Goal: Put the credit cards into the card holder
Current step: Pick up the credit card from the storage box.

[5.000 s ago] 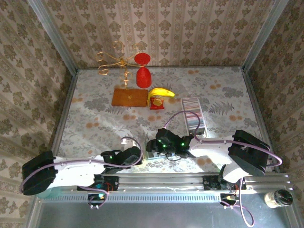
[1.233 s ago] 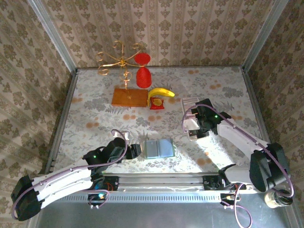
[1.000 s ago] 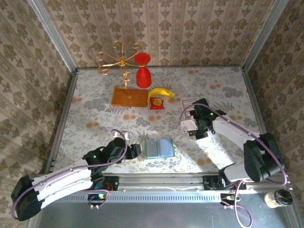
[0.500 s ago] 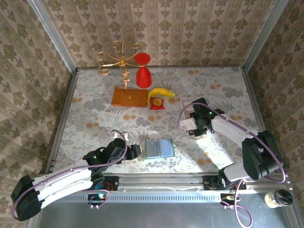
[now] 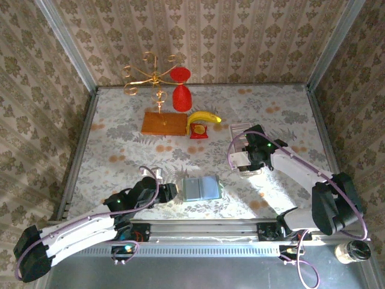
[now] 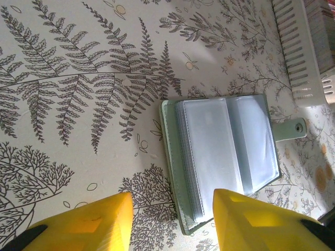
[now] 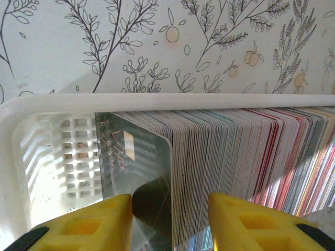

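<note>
Right claw (image 7: 170, 203), half-closed astride the foremost credit cards (image 7: 235, 157) at the 9 o'clock end of the white tray (image 7: 157, 100), grip unconfirmed; left claw (image 6: 172, 197) parted, empty, with the open card holder (image 6: 225, 151) at its 1 o'clock. Likely risk: tightly packed cards lifting together, or the tray rim snagging. Bare tabletop (image 6: 78, 78) lies free at 9 o'clock of the card holder.

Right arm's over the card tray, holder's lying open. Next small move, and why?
Probably close the right gripper on the frontmost credit card, then lift it straight up. Its fingers straddle that end of the row in the tray with a gap left, and the card holder already lies open.
</note>
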`<state>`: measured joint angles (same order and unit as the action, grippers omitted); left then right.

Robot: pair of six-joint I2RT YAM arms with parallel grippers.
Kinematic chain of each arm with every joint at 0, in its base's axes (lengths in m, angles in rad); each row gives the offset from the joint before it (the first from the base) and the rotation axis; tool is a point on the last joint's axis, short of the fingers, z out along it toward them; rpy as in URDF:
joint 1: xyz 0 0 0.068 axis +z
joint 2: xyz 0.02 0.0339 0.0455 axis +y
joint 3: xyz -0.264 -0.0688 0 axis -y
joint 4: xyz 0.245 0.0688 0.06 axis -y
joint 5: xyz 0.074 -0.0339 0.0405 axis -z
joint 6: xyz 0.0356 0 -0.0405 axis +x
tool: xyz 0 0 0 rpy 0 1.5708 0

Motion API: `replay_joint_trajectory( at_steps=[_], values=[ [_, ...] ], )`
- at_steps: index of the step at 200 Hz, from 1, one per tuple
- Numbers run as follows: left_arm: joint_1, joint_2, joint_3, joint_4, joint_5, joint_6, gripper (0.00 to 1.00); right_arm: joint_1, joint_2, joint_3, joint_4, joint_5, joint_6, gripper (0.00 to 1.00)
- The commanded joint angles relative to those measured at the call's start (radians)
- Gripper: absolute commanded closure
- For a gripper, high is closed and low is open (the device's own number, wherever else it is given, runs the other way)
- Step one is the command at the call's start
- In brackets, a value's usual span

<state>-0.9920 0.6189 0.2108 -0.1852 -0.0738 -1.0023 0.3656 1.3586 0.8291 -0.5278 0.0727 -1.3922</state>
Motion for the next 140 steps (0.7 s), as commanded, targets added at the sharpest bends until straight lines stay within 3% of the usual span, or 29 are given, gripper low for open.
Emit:
replay_joint_trajectory(
  at_steps=[1,79,127,140],
  values=[
    [0.007,-0.013,-0.013,0.012,0.006,-0.013,0.56,0.006,-0.029,-0.005,0.014,0.009,-0.01,0.59],
    [0.0,-0.024,-0.014,0.016,0.011,-0.022,0.6,0.01,-0.087,-0.029,0.034,0.023,-0.01,0.75],
    [-0.012,-0.024,-0.002,0.006,0.003,-0.027,0.63,0.015,-0.135,-0.019,-0.044,-0.002,0.0,0.87],
    [-0.013,-0.024,0.006,0.005,0.007,-0.03,0.63,0.028,-0.161,-0.011,-0.109,-0.029,0.002,1.0]
  ],
)
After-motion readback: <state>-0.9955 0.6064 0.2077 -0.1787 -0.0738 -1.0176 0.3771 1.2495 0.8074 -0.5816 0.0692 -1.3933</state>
